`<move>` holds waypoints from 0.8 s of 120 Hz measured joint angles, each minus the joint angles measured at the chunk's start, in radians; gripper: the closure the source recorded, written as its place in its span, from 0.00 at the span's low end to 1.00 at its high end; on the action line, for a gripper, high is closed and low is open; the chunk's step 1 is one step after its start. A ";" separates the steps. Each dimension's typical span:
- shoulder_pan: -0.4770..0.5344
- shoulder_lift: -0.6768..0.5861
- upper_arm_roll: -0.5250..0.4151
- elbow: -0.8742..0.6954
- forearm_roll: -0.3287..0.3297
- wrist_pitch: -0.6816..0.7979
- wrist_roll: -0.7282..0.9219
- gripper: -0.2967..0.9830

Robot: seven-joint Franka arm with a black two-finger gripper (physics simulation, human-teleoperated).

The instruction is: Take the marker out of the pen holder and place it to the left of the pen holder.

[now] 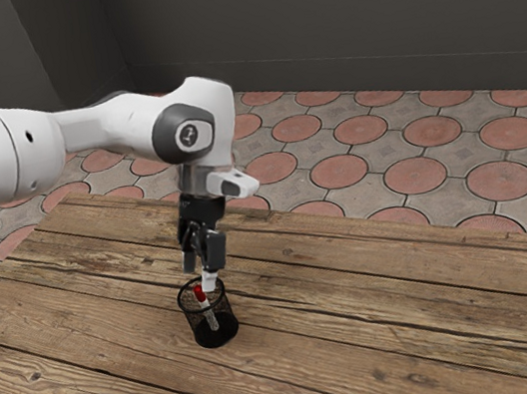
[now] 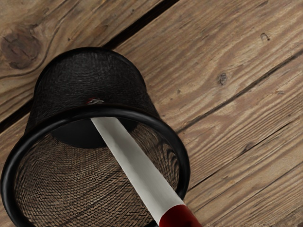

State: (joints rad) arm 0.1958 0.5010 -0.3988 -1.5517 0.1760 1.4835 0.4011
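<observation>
Over the mesh pen holder (image 2: 94, 111), your gripper (image 1: 205, 268) hangs with its jaws apart, nothing visible held between them; how wide is hard to tell. Your marker (image 2: 130, 156) leans inside, red end up near the rim. You look to be at the approach: line up with that red end, ease down around it, close, then lift straight before moving aside.

Dark grey walls (image 1: 336, 23) are rising at the back, meeting in a corner; round reddish tiles (image 1: 338, 171) are dotting the grey floor (image 1: 303, 155), and brown, knotty planks are making up the tabletop (image 1: 364, 312).
</observation>
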 joint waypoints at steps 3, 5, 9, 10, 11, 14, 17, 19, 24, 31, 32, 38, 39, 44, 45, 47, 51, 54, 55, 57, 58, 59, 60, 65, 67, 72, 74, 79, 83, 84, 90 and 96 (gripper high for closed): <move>0.001 0.000 0.000 -0.011 -0.003 0.000 0.001 0.23; 0.002 0.000 0.000 -0.017 -0.005 0.000 0.002 0.23; 0.003 0.001 0.000 -0.025 -0.008 0.000 0.004 0.23; 0.003 0.001 0.000 -0.027 -0.009 0.000 0.005 0.23; 0.003 0.002 0.000 -0.028 -0.010 0.000 0.005 0.23; 0.003 0.003 0.000 -0.030 -0.011 0.000 0.006 0.23; 0.003 0.006 0.000 -0.032 -0.012 0.000 0.008 0.23; 0.003 0.009 0.000 -0.033 -0.013 0.000 0.008 0.23; 0.003 0.017 0.000 -0.033 -0.013 0.002 0.010 0.23; 0.003 0.028 0.004 -0.032 -0.010 0.004 0.013 0.23; 0.003 0.029 0.004 -0.032 -0.009 0.004 0.013 0.23; 0.002 0.036 0.010 -0.029 -0.006 0.005 0.015 0.24; 0.001 0.037 0.011 -0.028 -0.005 0.005 0.015 0.24; 0.000 0.043 0.014 -0.025 -0.003 0.006 0.017 0.25; -0.001 0.044 0.016 -0.024 -0.003 0.007 0.017 0.26; -0.002 0.045 0.021 -0.023 -0.002 0.008 0.017 0.27; -0.004 0.048 0.028 -0.021 -0.001 0.011 0.018 0.28; -0.004 0.051 0.031 -0.018 0.000 0.013 0.018 0.32; -0.005 0.052 0.032 -0.016 0.000 0.014 0.017 0.33; -0.005 0.055 0.033 -0.012 0.001 0.015 0.017 0.36; -0.006 0.056 0.034 -0.009 0.001 0.016 0.017 0.36; -0.006 0.058 0.034 -0.005 0.001 0.017 0.017 0.38; -0.007 0.060 0.034 -0.002 0.001 0.018 0.017 0.40; -0.009 0.070 0.036 0.010 0.002 0.021 0.016 0.45; -0.009 0.072 0.036 0.014 0.003 0.022 0.016 0.48; -0.010 0.077 0.042 0.022 0.003 0.024 0.014 0.52; -0.010 0.079 0.044 0.023 0.003 0.025 0.013 0.53; -0.010 0.080 0.047 0.026 0.003 0.026 0.011 0.56; -0.010 0.080 0.048 0.027 0.003 0.027 0.010 0.58; -0.010 0.080 0.048 0.027 0.003 0.027 0.010 0.59; -0.010 0.081 0.049 0.028 0.003 0.028 0.008 0.63; -0.010 0.080 0.050 0.028 0.004 0.030 0.008 0.66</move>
State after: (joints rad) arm 0.1856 0.5811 -0.3492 -1.5238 0.1795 1.5138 0.4093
